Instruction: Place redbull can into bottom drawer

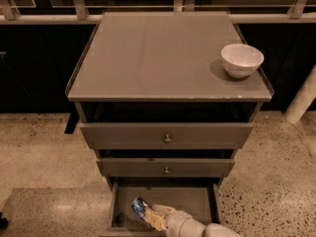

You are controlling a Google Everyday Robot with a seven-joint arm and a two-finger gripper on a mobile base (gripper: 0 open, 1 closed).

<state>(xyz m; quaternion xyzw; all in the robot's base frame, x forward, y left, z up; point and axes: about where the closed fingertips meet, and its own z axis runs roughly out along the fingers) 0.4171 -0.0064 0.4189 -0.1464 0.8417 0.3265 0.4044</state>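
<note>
Blue-and-silver slim redbull can (pixel 139 209) hangs tilted in your claw (pixel 149 215), jaws pinched on it, over the left floor of the open grey wooden bottom drawer (pixel 195 201). Lower till it rests, then release; don't drop it.

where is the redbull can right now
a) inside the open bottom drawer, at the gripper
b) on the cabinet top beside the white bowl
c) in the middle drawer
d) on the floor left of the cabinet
a: the redbull can is tilted inside the open bottom drawer, held by the gripper reaching in from the front; the white bowl is up on the cabinet top.
</note>
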